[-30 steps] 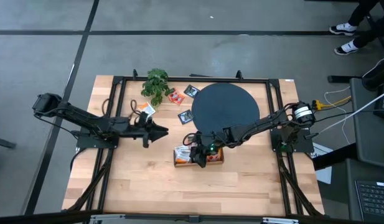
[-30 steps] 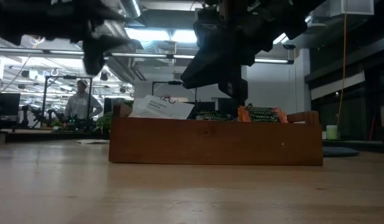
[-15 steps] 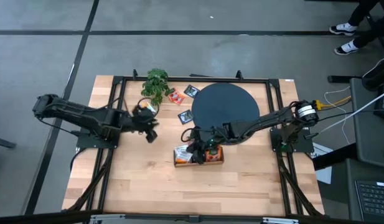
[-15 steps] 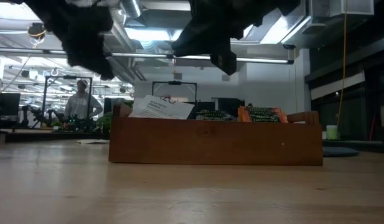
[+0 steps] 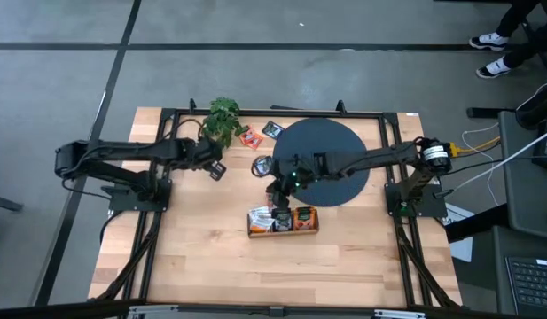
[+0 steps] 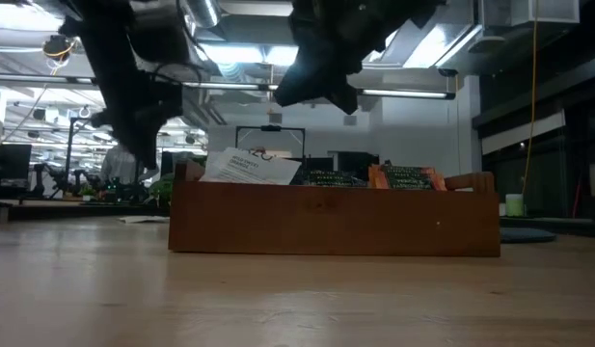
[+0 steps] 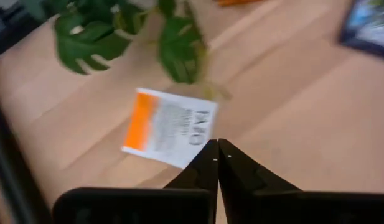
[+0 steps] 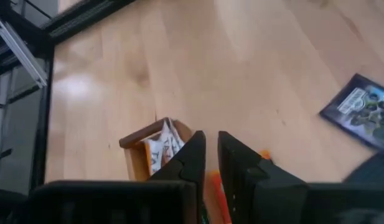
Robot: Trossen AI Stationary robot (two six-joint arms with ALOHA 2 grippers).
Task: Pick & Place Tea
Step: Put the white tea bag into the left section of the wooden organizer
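On the table (image 5: 202,257), at centre, a wooden box (image 5: 283,221) already holds several tea packets (image 6: 405,177). Five packets remain loose: white one (image 7: 170,127) under the left gripper (image 5: 216,170), whose fingers are pressed together on nothing; three at 12 o'clock near the plant (image 5: 222,120) and disc (image 5: 322,159); one just behind the box. Right gripper (image 5: 275,188), nearly closed, appears empty above the box. Beyond, a workshop with ceiling lights is seen.

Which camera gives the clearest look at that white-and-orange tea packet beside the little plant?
The left wrist view: the white-and-orange tea packet fills the middle, lying flat. The high view shows it as a speck by the left gripper; the other views miss it.
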